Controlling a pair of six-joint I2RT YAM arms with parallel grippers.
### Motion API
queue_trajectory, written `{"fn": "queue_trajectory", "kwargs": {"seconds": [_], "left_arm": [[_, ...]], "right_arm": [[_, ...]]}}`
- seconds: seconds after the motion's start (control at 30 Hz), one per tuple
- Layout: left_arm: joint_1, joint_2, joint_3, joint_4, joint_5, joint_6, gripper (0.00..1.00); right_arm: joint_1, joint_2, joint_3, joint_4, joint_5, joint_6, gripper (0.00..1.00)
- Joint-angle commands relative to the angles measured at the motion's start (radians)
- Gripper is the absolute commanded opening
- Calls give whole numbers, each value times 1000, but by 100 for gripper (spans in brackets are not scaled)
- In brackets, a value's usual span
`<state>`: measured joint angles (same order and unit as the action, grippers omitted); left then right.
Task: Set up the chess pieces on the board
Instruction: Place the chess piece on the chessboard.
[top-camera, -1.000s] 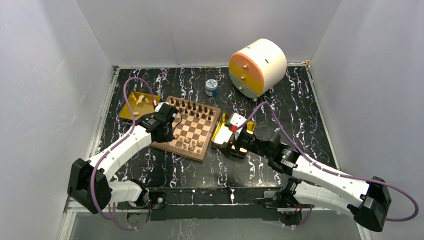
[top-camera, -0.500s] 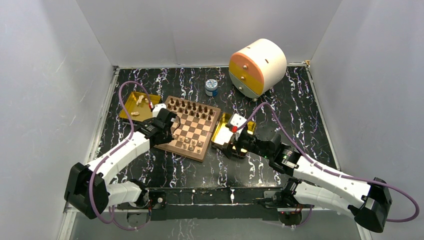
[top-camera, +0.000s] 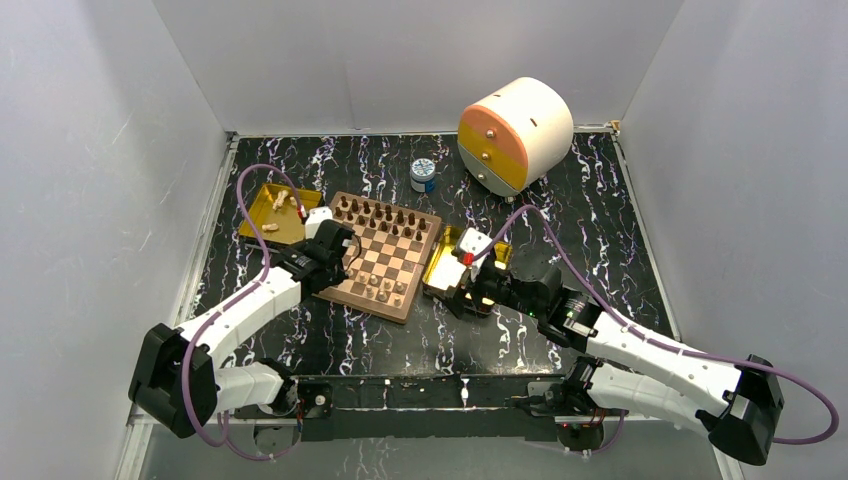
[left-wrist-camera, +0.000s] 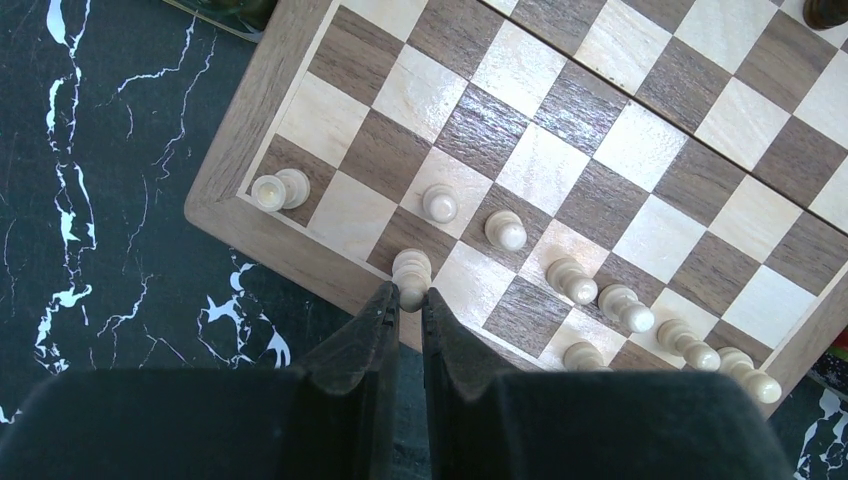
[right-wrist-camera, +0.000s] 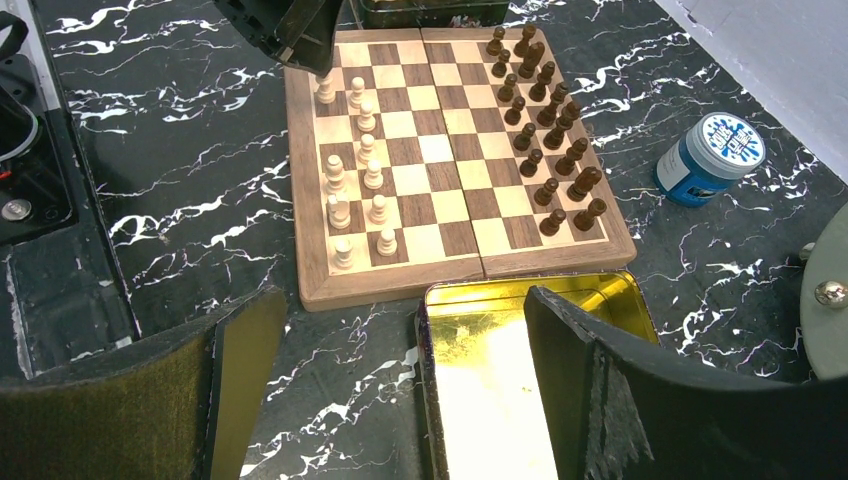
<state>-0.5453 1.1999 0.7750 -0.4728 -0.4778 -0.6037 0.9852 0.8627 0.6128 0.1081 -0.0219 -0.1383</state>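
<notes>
The board (top-camera: 355, 303) lies left of centre, with dark chess pieces (top-camera: 385, 218) in its two far rows and pale chess pieces (top-camera: 380, 285) along its near rows. My left gripper (top-camera: 336, 260) hangs over the board's near left part. In the left wrist view the gripper (left-wrist-camera: 405, 298) is shut on a pale piece (left-wrist-camera: 411, 268) over a near-row square beside the rim (left-wrist-camera: 245, 120). My right gripper (right-wrist-camera: 400, 340) is open and empty above a gold tray (right-wrist-camera: 500, 370) just right of the board (right-wrist-camera: 380, 290).
A second gold tray (top-camera: 262, 215) with several pale pieces sits at the board's far left. A white-lidded blue jar (top-camera: 423, 175) and a round white-and-orange drawer unit (top-camera: 515, 135) stand behind the board. Grey walls close in three sides.
My left gripper has moved only slightly over the board's near left part. The right arm has hardly moved.
</notes>
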Motion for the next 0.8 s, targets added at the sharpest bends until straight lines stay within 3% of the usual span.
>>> {"fn": "queue_trajectory", "kwargs": {"seconds": [0.0, 0.77], "left_arm": [[-2, -15, -20, 38, -45, 7, 2], [-2, -3, -59, 66, -48, 16, 2]], "right_arm": [[4, -4, 64, 27, -2, -11, 99], [4, 15, 99, 8, -25, -16, 99]]}}
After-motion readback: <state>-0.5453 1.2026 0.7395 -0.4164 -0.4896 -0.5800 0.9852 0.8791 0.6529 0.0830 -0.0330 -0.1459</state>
